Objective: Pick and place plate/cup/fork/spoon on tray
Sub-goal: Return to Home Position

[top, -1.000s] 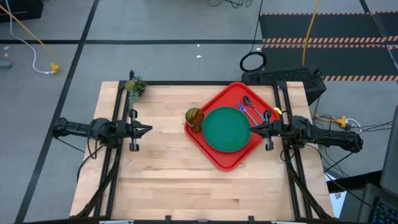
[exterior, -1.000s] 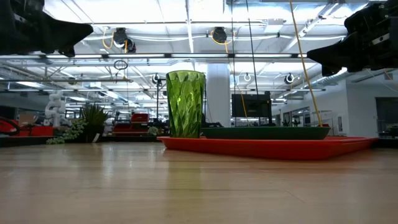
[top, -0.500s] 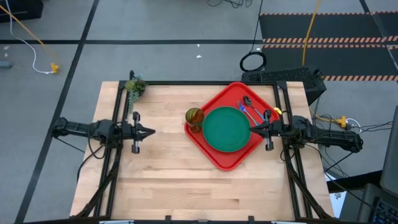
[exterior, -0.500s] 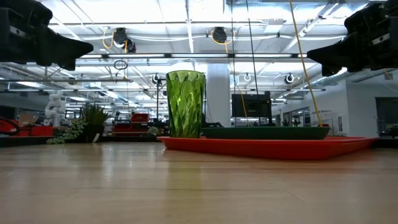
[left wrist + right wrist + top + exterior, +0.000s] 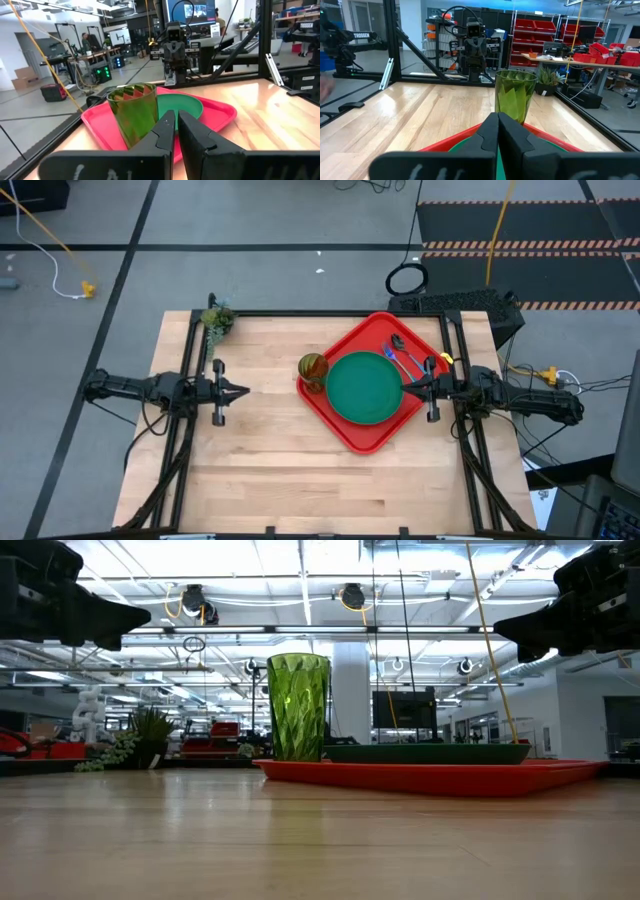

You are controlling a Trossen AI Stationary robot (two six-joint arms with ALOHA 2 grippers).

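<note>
The red tray (image 5: 345,435) lies cornerwise on the table's right half. The dark-green plate (image 5: 365,388) lies flat in its middle. The green cup (image 5: 312,368) stands upright on the tray's left corner, and it also shows in the left wrist view (image 5: 134,112). The spoon (image 5: 398,343) and the fork (image 5: 391,354), both with light-blue handles, lie side by side on the tray beyond the plate. My left gripper (image 5: 243,390) hovers shut and empty over the table, left of the cup. My right gripper (image 5: 405,387) hovers shut and empty above the plate's right edge.
A small green plant (image 5: 216,320) sits at the table's far left corner. Black frame rails (image 5: 190,370) run along the table's left, right and far edges. Bare wood (image 5: 280,470) lies left of and nearer than the tray.
My left gripper has come down a little. My right gripper and the things on the tray have kept still.
</note>
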